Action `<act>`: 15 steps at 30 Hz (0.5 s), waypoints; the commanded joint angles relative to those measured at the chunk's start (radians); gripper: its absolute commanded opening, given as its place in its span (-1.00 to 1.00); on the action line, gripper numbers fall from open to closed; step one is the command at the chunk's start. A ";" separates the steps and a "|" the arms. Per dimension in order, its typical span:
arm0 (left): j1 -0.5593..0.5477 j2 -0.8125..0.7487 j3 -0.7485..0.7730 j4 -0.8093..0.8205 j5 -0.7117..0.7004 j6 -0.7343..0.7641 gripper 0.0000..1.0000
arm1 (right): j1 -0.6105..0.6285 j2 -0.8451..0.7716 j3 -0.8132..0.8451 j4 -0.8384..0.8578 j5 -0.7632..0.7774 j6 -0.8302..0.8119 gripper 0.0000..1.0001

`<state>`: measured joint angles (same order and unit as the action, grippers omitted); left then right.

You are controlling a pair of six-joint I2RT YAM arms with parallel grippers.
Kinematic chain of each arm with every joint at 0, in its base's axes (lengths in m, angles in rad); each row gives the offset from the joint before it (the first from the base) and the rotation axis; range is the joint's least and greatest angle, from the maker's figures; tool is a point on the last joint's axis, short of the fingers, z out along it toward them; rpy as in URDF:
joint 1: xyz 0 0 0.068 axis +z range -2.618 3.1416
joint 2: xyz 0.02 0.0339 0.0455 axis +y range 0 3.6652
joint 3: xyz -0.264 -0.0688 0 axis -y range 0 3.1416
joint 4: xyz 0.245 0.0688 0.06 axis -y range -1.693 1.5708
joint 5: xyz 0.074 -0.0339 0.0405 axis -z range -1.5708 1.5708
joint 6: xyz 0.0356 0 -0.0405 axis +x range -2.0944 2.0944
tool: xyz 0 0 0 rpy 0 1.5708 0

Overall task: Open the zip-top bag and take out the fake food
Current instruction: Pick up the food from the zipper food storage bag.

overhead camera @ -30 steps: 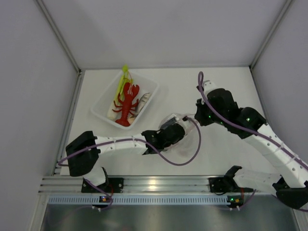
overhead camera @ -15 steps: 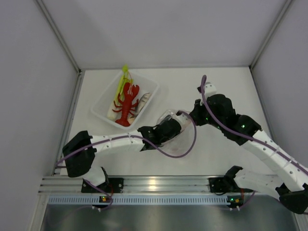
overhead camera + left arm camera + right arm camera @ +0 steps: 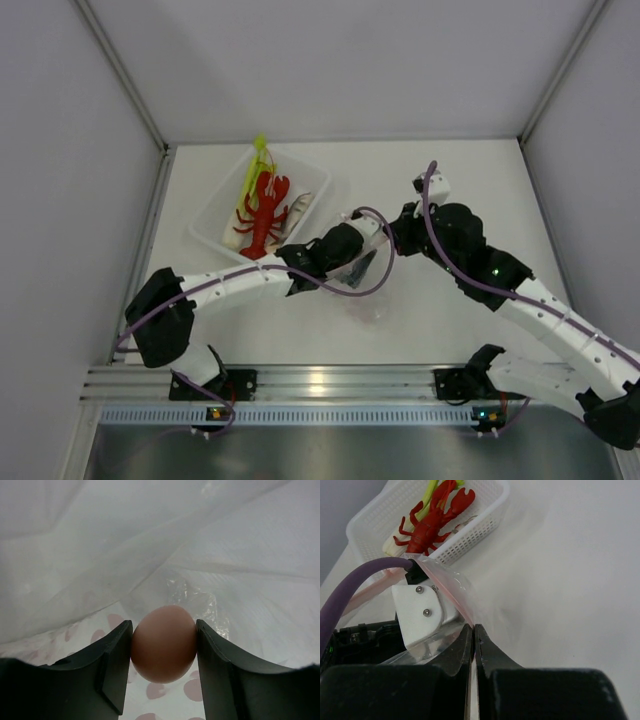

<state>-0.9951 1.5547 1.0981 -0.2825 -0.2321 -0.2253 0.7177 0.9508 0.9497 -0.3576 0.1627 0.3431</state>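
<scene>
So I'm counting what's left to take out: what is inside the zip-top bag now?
Inside the zip-top bag is the left gripper, its fingers pinching a pinkish-beige round piece. Crumpled plastic hides anything deeper.

Pink-dotted bag (image 3: pixel 225 555), red lobster (image 3: pixel 432 522), beige egg (image 3: pixel 164 642)

Left gripper (image 3: pixel 164 625): finger bases running off its wrist view's bottom edge; tips lying hidden in the top view. Zip-top bag (image 3: pixel 372 295): outline fading into the table (image 3: pixel 450 180) there. Grey fish (image 3: pixel 301 208): lying beside the red lobster (image 3: pixel 265 215). Tray (image 3: pixel 470 535): far end being cut by the right wrist view's top edge.
</scene>
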 commanded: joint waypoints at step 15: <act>0.087 -0.266 -0.017 0.173 0.077 -0.155 -1.00 | -0.119 0.164 0.003 -0.204 0.233 -0.061 -1.00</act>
<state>-0.9432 1.4788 1.0721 -0.2642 -0.0750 -0.3099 0.7067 1.0733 0.9909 -0.2928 0.1009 0.3660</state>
